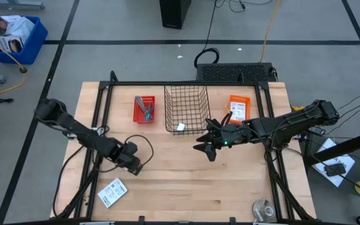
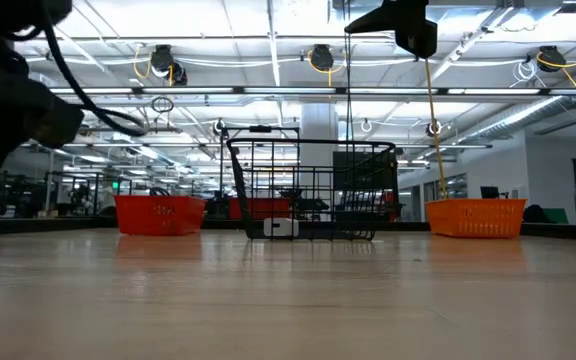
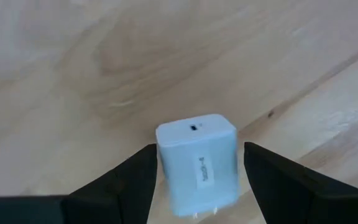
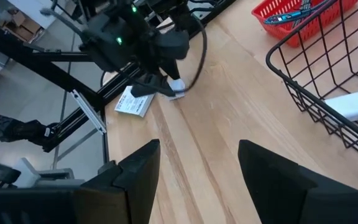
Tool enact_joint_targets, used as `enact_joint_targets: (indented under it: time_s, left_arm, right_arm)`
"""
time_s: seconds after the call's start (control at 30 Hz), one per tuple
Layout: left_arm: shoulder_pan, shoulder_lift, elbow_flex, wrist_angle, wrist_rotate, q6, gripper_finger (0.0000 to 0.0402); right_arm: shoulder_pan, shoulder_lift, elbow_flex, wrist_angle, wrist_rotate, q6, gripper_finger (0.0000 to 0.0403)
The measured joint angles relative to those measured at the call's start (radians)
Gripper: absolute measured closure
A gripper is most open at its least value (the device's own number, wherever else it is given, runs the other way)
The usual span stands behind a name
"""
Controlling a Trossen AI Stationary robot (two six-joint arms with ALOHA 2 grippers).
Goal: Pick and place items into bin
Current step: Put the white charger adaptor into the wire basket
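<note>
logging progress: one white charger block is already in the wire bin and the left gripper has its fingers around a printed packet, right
Not quite. The left gripper has its open fingers around a second white charger block, not a packet; the left wrist view shows it. The printed packet lies apart on the table. One block is indeed in the wire bin.

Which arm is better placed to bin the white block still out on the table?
Left. The left gripper already sits open around the white block, jaws either side. The right gripper hangs open and empty by the wire bin.
</note>
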Motion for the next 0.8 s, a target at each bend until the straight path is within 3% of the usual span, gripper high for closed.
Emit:
enact_joint_targets:
  time_s: [0.33, 0.57, 0.8]
  left_arm:
    - [0.001, 0.115, 0.006, 0.057, 0.091, -0.003, 0.0157]
    - [0.026, 0.083, 0.021, 0.066, 0.068, 0.000, 0.0214]
    - [0.096, 0.054, 0.049, 0.116, 0.007, -0.001, 0.0218]
  right_arm:
    - [0.000, 0.000, 0.000, -0.001, 0.001, 0.000, 0.0193]
    - [0.000, 0.000, 0.000, 0.001, 0.002, -0.008, 0.0193]
    - [-0.018, 0.000, 0.000, 0.001, 0.002, -0.023, 0.0193]
